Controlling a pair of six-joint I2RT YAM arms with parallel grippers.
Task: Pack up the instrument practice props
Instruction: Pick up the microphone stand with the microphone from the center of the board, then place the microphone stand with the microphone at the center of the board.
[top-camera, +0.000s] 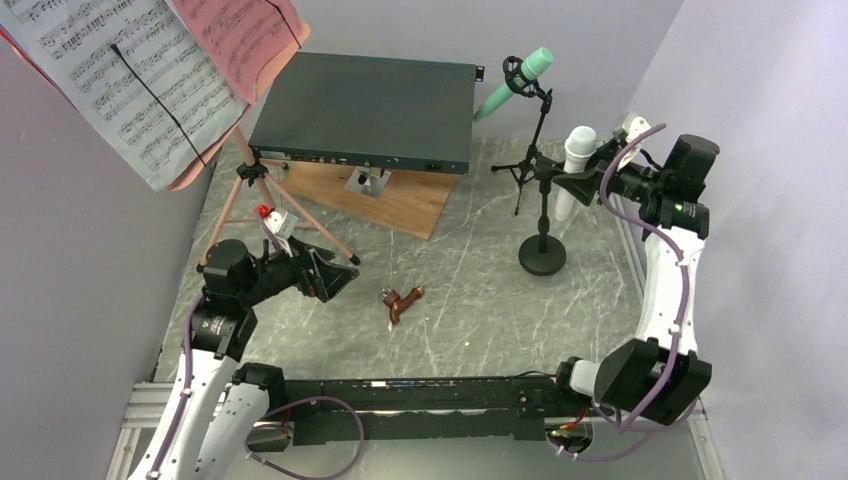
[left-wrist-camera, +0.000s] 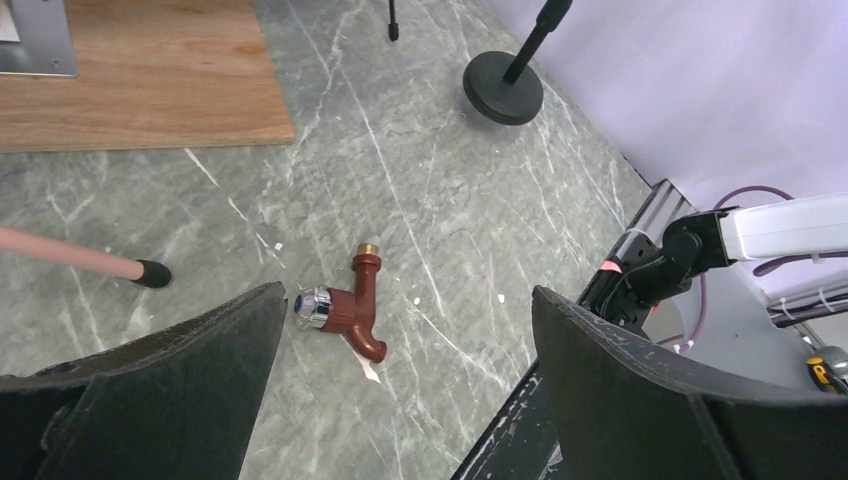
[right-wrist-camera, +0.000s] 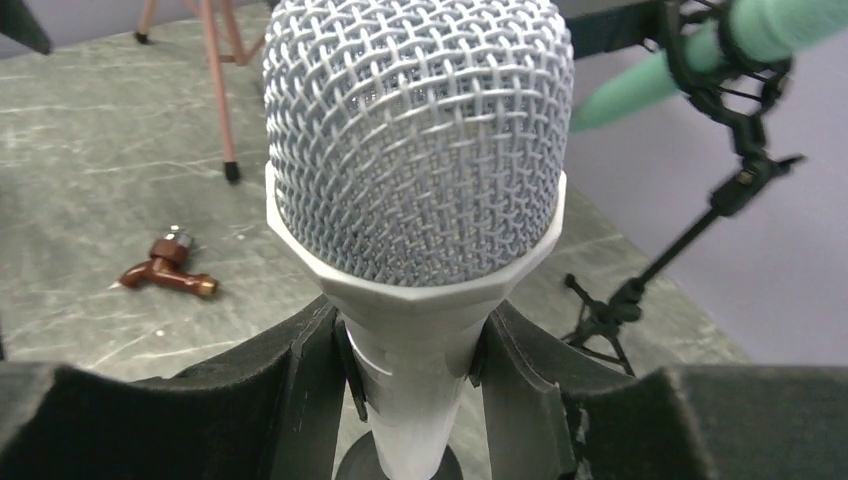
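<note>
The white microphone (top-camera: 577, 150) stands upright in a black mount on a round-based stand (top-camera: 542, 255). My right gripper (top-camera: 592, 168) is shut on it just below the mesh head (right-wrist-camera: 418, 150), one finger (right-wrist-camera: 300, 400) on each side of the body. The mint microphone (top-camera: 515, 82) sits tilted in a black mount on a small tripod stand (top-camera: 520, 175) behind it. The pink music stand's legs (top-camera: 250, 190) stand at the far left, with white pages (top-camera: 110, 70) and a pink page (top-camera: 245, 35) on top. My left gripper (top-camera: 338, 278) is open and empty, well above the table.
A big dark grey flat box (top-camera: 370, 105) rests on a metal stand above a wooden board (top-camera: 400, 200) at the back. A small brown piece (top-camera: 402, 300) lies mid-table, just ahead of my left gripper (left-wrist-camera: 410, 300). A pink leg tip (left-wrist-camera: 150, 272) is near the left finger. Purple walls close both sides.
</note>
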